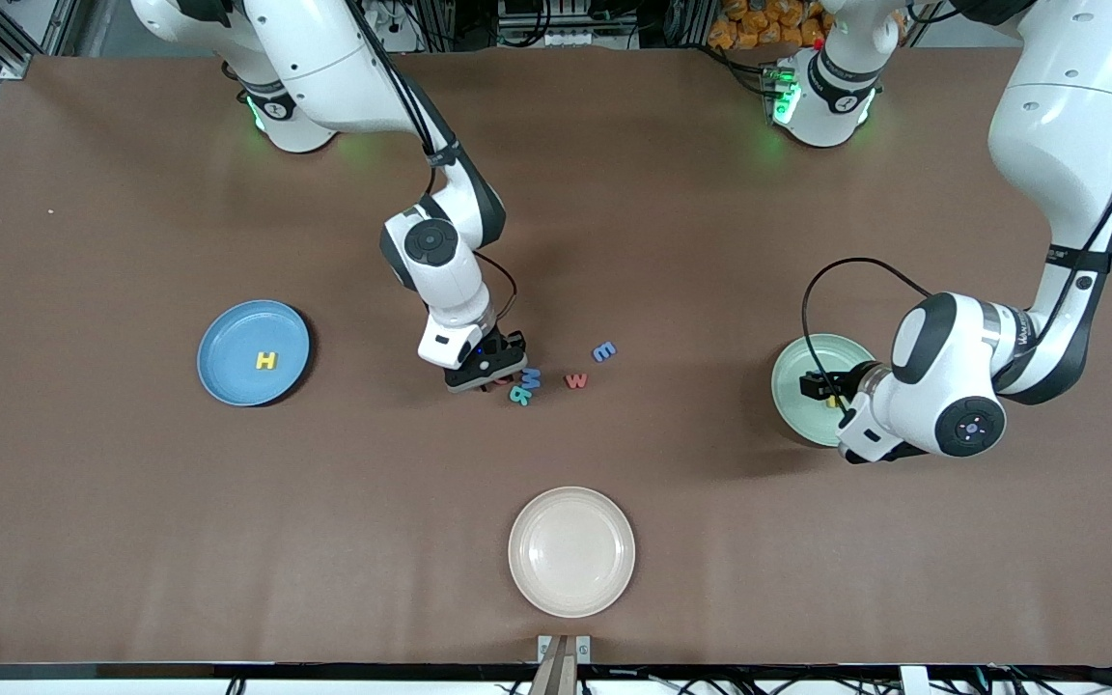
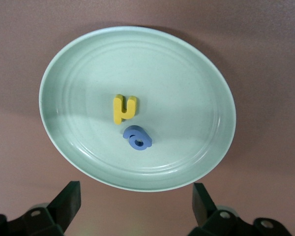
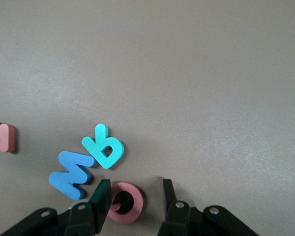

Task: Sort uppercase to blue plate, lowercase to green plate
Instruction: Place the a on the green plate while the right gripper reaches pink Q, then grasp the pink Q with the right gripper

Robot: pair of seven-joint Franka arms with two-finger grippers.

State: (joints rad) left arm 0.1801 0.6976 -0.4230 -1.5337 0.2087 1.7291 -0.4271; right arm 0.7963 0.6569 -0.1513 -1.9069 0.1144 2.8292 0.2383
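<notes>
In the middle of the front view we are watching the right gripper (image 1: 490, 372) standing low over the cluster of foam letters. Its fingers are only a little apart and are holding nothing yet. In the right wrist view they are straddling the red ring letter (image 3: 135, 199), one finger just at its edge and the other a bit apart from it. We are judging that it is choosing this uppercase letter because the blue M (image 3: 71, 174) and the teal letter (image 3: 104, 147) are lying just beside it, so a narrow opening avoids pushing them. The red w (image 1: 576, 380) and the blue E-like letter (image 1: 604, 351) are waiting near the cluster, toward the left arm's end. The blue plate (image 1: 228, 333), at mid height toward the right arm's end, is already carrying the yellow H (image 1: 266, 361). The left gripper (image 2: 135, 196) is hovering over the green plate (image 2: 187, 73) with its fingers spread wide and empty. The yellow hooked letter (image 2: 123, 109) and the rounded blue one (image 2: 137, 138) are resting side by side near the plate's centre. The cream plate (image 1: 570, 550), in the lower middle of the frame, is taking no part.
</notes>
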